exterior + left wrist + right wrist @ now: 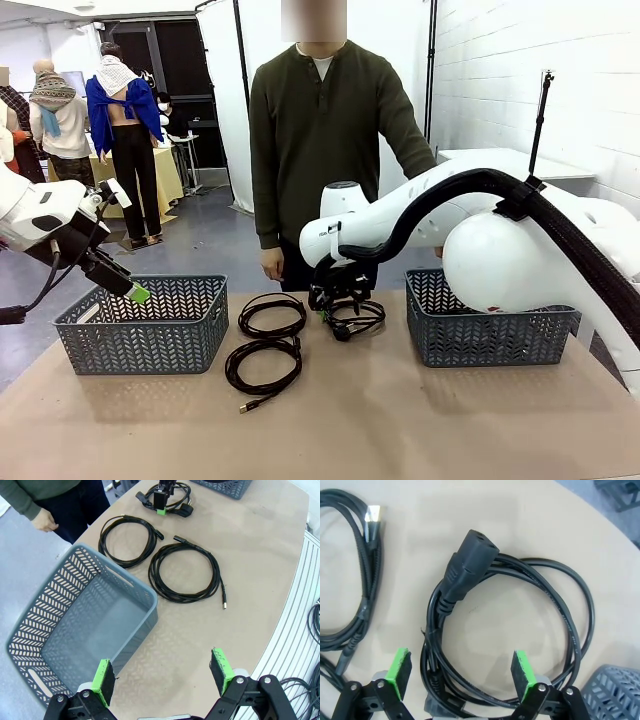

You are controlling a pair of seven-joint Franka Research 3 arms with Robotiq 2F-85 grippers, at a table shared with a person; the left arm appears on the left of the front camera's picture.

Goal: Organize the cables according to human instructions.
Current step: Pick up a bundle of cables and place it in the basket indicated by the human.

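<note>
- The left tool (128, 287) (162, 674) hangs in the air over the left edge of the counter (400, 420), above the left basket. Its green pads (104, 680) stand wide apart and hold nothing.
- The left basket (140, 345) (50, 615) is grey and has nothing inside. Its long side runs across the counter.
- Just to the right of this basket two thin black cables lie flat, one behind the other, close together.
- The far cable (272, 315) (127, 542) is a round coil, a little wider from left to right. Its plug ends lie at its right side.
- The near cable (263, 365) (185, 572) is also a flat coil. One loose end leaves the coil and points to the robot's side and a little left, ending in a small metal plug (245, 407).
- The person (325, 130) stands behind the counter in the middle, one hand (272, 263) hanging down by the far edge.
- The right tool (335, 300) (461, 672) points straight down over the power cable (355, 318) (570, 620), with the pads wide apart on both sides of the coil's near part. I cannot tell if they touch it; it grips nothing.
- The power cable is a flat coil with a thick socket end (470, 560) lying across its loops.
- The right basket (480, 340) is grey and partly hidden by the white arm.
</note>
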